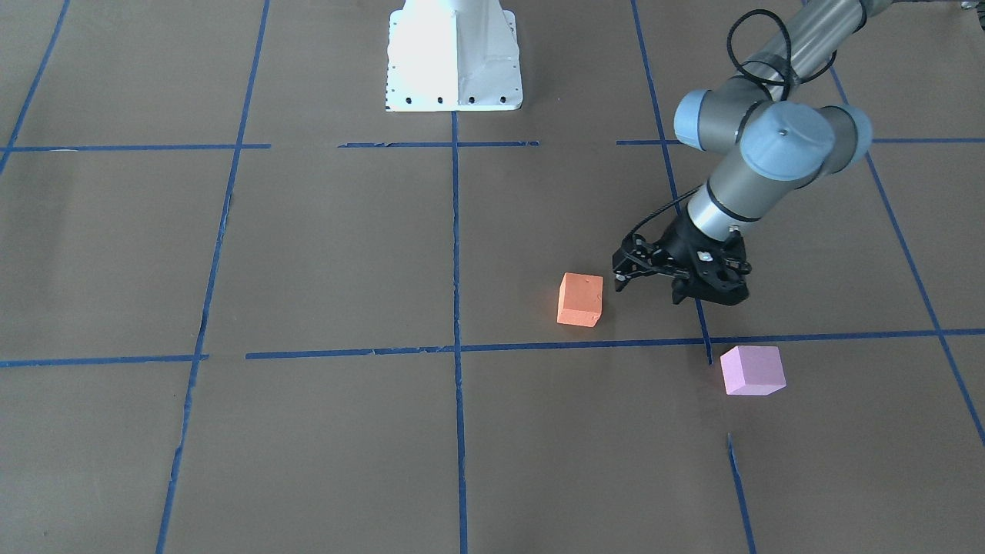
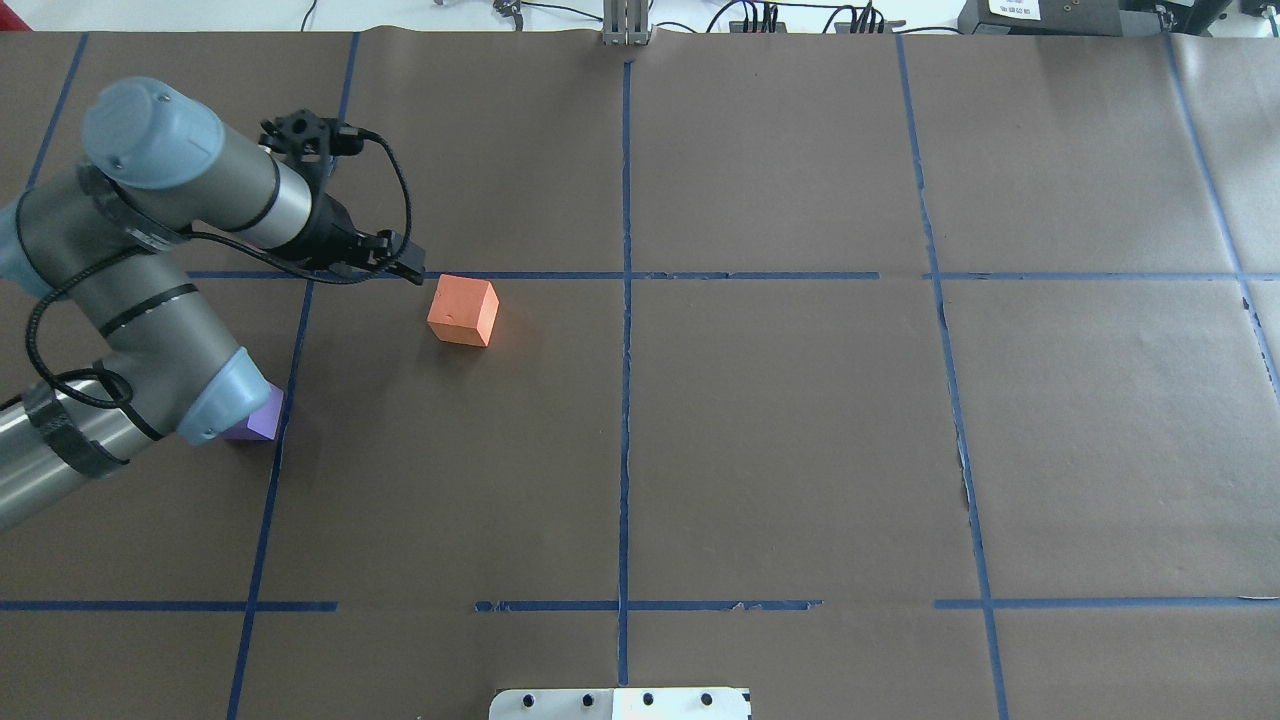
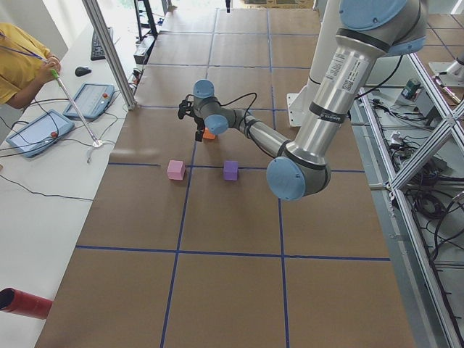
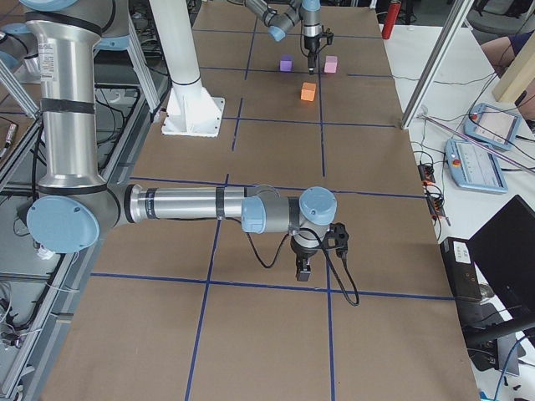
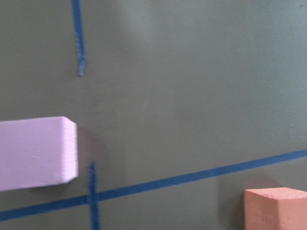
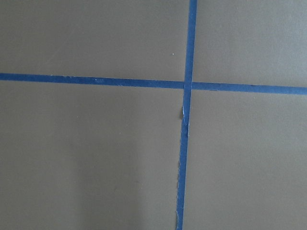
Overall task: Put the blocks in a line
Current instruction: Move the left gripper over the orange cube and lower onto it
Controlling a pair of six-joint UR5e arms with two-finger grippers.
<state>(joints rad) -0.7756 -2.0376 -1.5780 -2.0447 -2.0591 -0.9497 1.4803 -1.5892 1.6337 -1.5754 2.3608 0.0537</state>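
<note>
The orange block sits on the brown table near a blue tape line. My left gripper points down just beside it, on the robot's left of it, apart from it; it is open and empty. The pale pink block lies toward the table's far edge. The purple block is half hidden under my left arm's elbow; it also shows in the exterior left view, beside the pink block. My right gripper hangs over bare table far from the blocks; I cannot tell its state.
The robot's white base plate stands at the table's robot side. Blue tape lines grid the brown paper. An operator with tablets sits at a white side table beyond the far edge.
</note>
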